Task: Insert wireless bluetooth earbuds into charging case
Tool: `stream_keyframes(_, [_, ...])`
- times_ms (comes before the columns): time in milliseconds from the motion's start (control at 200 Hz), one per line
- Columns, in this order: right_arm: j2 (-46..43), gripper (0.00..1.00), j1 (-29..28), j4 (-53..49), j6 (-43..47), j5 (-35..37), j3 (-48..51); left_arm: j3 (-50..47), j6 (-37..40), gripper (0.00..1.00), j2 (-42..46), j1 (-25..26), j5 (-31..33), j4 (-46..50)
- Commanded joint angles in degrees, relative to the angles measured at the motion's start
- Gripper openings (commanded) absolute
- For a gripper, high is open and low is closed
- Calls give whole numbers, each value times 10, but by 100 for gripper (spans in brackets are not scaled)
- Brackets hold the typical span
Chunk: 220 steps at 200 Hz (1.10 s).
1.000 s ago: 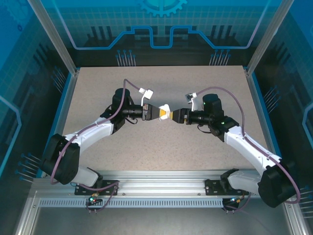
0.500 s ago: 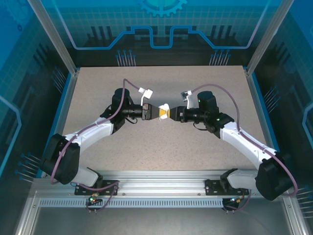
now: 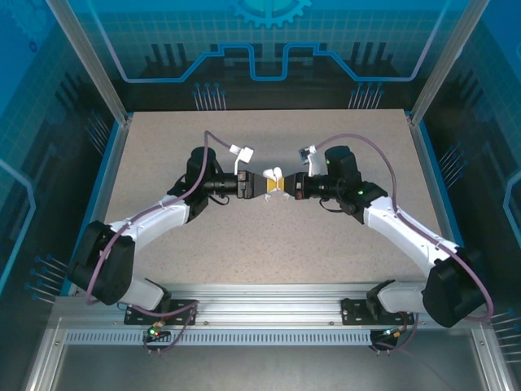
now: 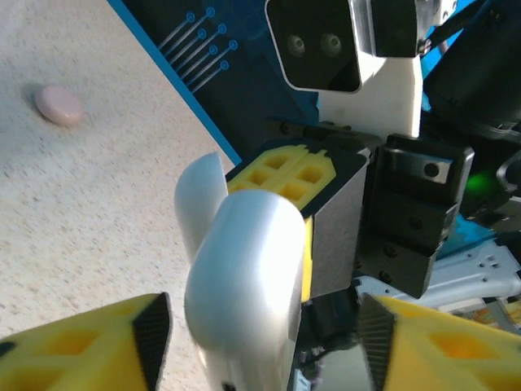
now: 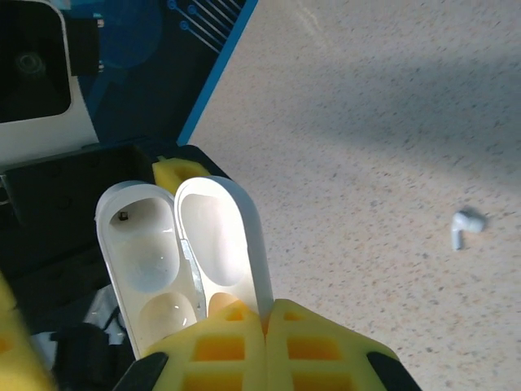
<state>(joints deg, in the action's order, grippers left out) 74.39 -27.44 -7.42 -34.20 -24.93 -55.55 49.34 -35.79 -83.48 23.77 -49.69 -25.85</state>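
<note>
**Handover of the open case goes from left to right**

Control of the charging case point(image 3: 273, 175) has changed sides. A moment earlier the left end effector point(image 3: 260, 186) was clamped on it in mid-air above the worktop point(image 3: 244, 252), while the right end effector point(image 3: 285, 186) approached with its jaws apart. Now the right arm has moved in to meet it and closed, and the left has let go.

In the left wrist view the left fingers point(image 4: 151, 334) stand wide. The white shell hangs between them, with a sliver of gap on one side and clear space on the other, so they no longer carry it. In the right wrist view the right fingers point(image 5: 236, 346) are pressed together on the bottom edge of the hinged-open case, apparently pinching the lid wall. That is a narrow grip on thin plastic, and it may let the case pivot if it is bumped.

For the task, this looks like a regrasp that frees the left arm to fetch earbuds. The case is open, and the hollows that can be seen look empty, so I judge that no insertion has been made yet.

Two white earbuds lie on the worktop, well apart from the case. A pinkish oval object point(image 4: 57, 104) also rests on the surface toward the right side, well in from the far edge. It is too small to tell whether it is a case or an earbud.
</note>
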Motion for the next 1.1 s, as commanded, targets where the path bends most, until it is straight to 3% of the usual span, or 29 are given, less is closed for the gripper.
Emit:
stream_keyframes(0, [18, 0, 2, -60, 63, 49, -37, -3, 11, 80, 7, -23, 20, 8])
stream_keyframes(170, [64, 0, 39, -114, 163, 33, -77, 24, 68, 91, 13, -66, 9, 77])
stream_keyframes(355, [141, 0, 73, -175, 258, -39, -158, 77, 145, 98, -8, -94, -18, 179])
stream_keyframes(545, [220, 0, 77, -253, 342, -114, -253, 141, 199, 99, -52, -115, -67, 253])
stream_keyframes(650, [250, 0, 80, -287, 372, -148, -295, 197, 257, 99, -85, -116, -94, 349])
stream_keyframes(760, [273, 0, 85, -308, 388, -188, -325, 258, 324, 95, -119, -116, -119, 457])
stream_keyframes(915, [297, 0, 88, -347, 411, -219, -366, 339, 410, 79, -163, -116, -153, 587])
stream_keyframes(1096, [310, 0, 86, -365, 416, -236, -395, 390, 440, 70, -199, -116, -186, 638])
